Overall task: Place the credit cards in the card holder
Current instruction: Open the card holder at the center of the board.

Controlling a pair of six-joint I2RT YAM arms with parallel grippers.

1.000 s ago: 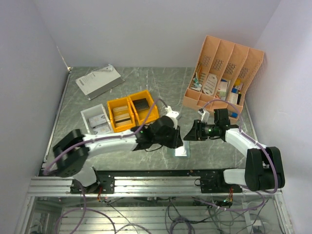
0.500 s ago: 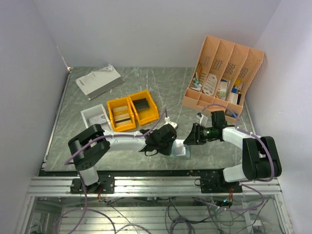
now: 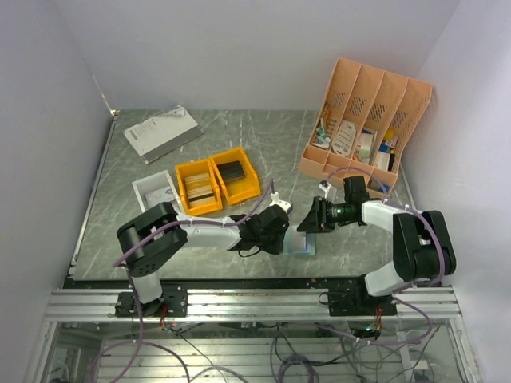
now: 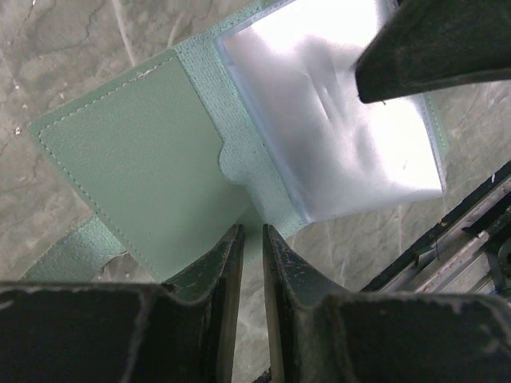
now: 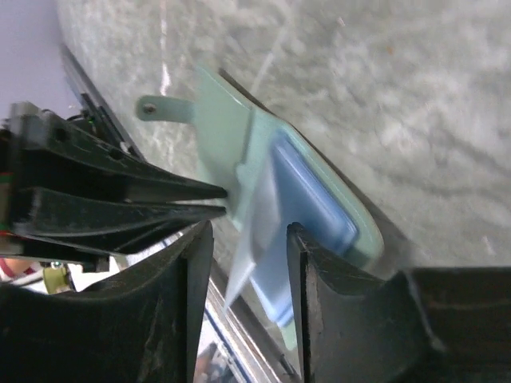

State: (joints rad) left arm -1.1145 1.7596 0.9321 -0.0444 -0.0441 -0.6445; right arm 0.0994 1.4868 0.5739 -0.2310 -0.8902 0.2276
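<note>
— While the left arm [image 3: 200,230] and right arm [image 3: 382,215] reach low toward each other, what's held?
— The left gripper [image 4: 246,239] holds nothing, slightly parted at the cover of the card holder [image 4: 152,175] by the table [image 3: 271,144] front edge; the right gripper [image 5: 243,231] stands parted around its clear sleeve [image 4: 335,120].

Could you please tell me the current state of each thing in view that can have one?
Card holder: open, lying flat.
Left end effector: slightly open at the edge of the card holder's green cover.
Right end effector: open, astride the clear sleeve.
Clear sleeve: raised off the holder, between the right fingers.
Yellow bins: open-topped, holding dark stacks.
Peach organiser: upright, compartments partly filled.
</note>
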